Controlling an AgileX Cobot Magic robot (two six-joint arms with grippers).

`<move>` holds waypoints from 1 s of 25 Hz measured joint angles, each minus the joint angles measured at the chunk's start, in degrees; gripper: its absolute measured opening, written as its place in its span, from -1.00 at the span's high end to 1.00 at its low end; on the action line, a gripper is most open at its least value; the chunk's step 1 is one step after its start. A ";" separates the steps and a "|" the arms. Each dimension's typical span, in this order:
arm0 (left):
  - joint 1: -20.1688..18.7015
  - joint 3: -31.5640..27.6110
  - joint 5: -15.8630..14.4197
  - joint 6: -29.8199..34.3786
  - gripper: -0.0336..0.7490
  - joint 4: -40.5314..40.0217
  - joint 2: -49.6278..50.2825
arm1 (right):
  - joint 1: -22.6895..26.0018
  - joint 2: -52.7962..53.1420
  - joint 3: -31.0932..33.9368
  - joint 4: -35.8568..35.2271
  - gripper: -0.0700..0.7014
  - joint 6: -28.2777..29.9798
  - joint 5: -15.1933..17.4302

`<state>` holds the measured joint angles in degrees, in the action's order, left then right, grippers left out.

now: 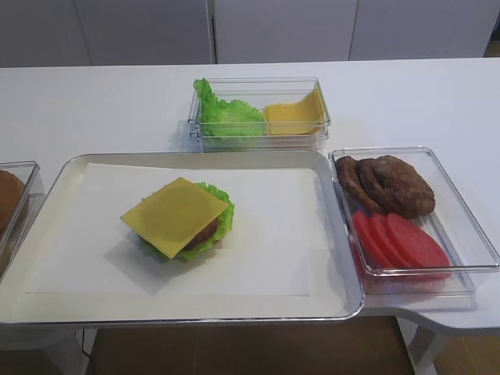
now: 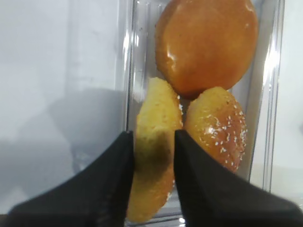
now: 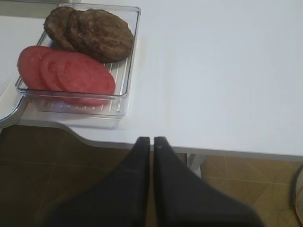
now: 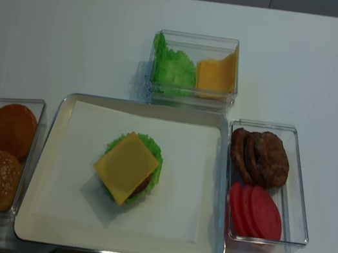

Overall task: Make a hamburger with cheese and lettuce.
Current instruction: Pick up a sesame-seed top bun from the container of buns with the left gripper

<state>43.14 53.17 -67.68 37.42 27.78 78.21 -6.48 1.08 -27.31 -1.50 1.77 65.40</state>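
The left pincer [image 2: 152, 137] has its two fingers pressed against the flat sides of a bun [image 2: 156, 106]. It appears to be gripping it, though how firmly cannot be told. The bun stands on edge in the clear bin [image 2: 130, 56], with its disc running straight away from the wrist and a few sesame seeds showing along its right rim. A seeded bun [image 2: 218, 125] touches it on the right, and a smooth bun [image 2: 206, 42] lies flat just beyond.

The hamburger [image 1: 205, 232] sits on the tray [image 4: 34, 221], just beside this bin on its right. That makes the left arm the nearer one by far. So far the stack ends at the cheese [image 4: 124, 166], a flat square lying cornerwise with its points jutting past the lettuce [image 4: 156, 163] frill. No bun top is on it yet.

As I judge it, the coming move depends on two things. The bun must travel rightward over the tray wall to the middle of the cheese. It must also be turned from on edge to flat, dome up, before release. Lifting it may drag the seeded bun that leans on it.

The right pincer [image 3: 152, 142] is clenched and empty. It hangs off the near edge of the surface [image 3: 213, 71], well away from the stack, with the meat bin [image 3: 125, 94] ahead to its left.
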 joint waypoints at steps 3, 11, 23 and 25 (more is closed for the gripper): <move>0.00 0.00 0.00 0.14 0.37 0.74 -0.33 | 0.00 0.00 0.00 0.00 0.80 0.00 0.00; 0.00 0.00 -0.81 2.61 0.43 0.51 -0.33 | 0.00 0.00 0.00 0.00 0.80 0.00 0.00; 0.00 0.00 -1.61 4.29 0.26 0.28 -0.33 | 0.00 0.00 0.00 0.00 0.80 0.00 0.00; 0.00 0.00 -1.61 4.29 0.15 0.19 -0.33 | 0.00 0.00 0.00 0.00 0.80 0.00 0.00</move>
<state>43.14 53.17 -69.29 41.71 27.97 77.88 -6.48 1.08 -27.31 -1.50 1.77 65.40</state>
